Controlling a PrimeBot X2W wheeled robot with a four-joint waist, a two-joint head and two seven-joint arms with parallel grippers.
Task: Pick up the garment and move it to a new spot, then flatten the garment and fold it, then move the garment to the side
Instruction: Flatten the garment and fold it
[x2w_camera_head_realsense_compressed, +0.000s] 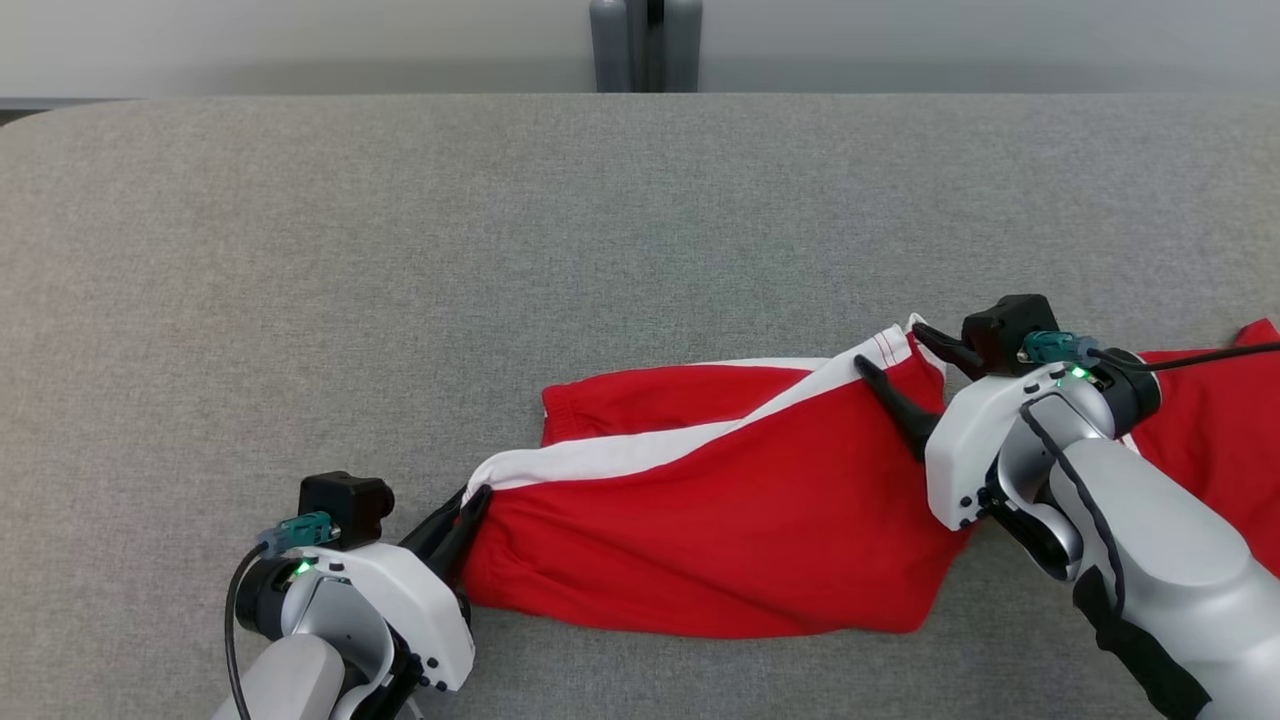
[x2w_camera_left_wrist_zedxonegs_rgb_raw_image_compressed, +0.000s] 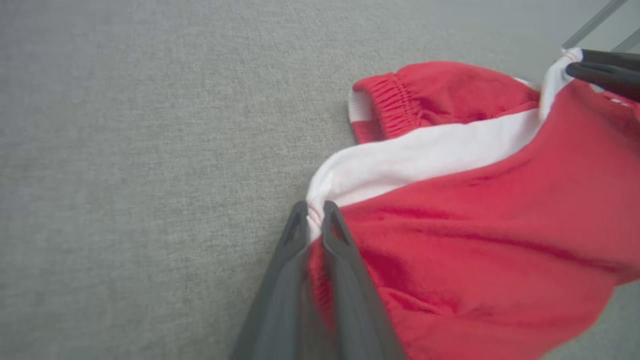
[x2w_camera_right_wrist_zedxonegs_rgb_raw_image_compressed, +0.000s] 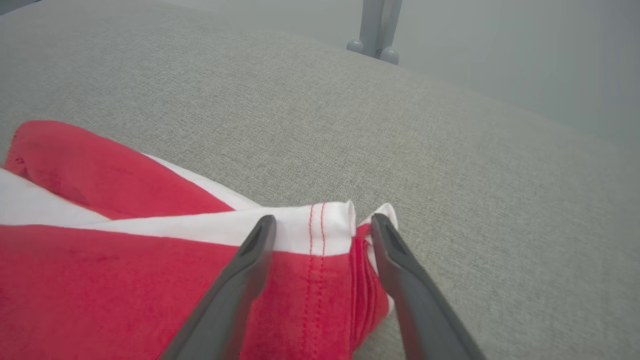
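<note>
The left pincer (x2w_camera_head_realsense_compressed: 474, 497) is the nearest thing, low at the near side of the bench (x2w_camera_head_realsense_compressed: 400, 250). Its two dark fingers are pressed together and pinch a corner of the garment (x2w_camera_head_realsense_compressed: 720, 520), at the place where the white stripe (x2w_camera_head_realsense_compressed: 640, 450) ends. In the left wrist view the cloth is gathered into small folds between these fingers (x2w_camera_left_wrist_zedxonegs_rgb_raw_image_compressed: 295, 235).

The garment is red and lies on the bench between the two pincers. It stretches in a slanting line from the left pincer up to the right pincer (x2w_camera_head_realsense_compressed: 890, 345). Its near edge sags and the cloth is wrinkled, not flat. Just beyond the left pincer, a red part with an elastic edge comes out from under the stripe.

The right pincer is farther away, at the other end of the stripe. Its fingers are spread, one on each side of the white hem corner with red stitching. This corner stands up a little between them. I cannot tell if the fingers touch the cloth.

Behind the right pincer, past the right arm (x2w_camera_head_realsense_compressed: 1150, 540), more red cloth lies on the bench. Beyond both pincers, a grey post (x2w_camera_head_realsense_compressed: 645, 45) stands at the far edge of the bench.
</note>
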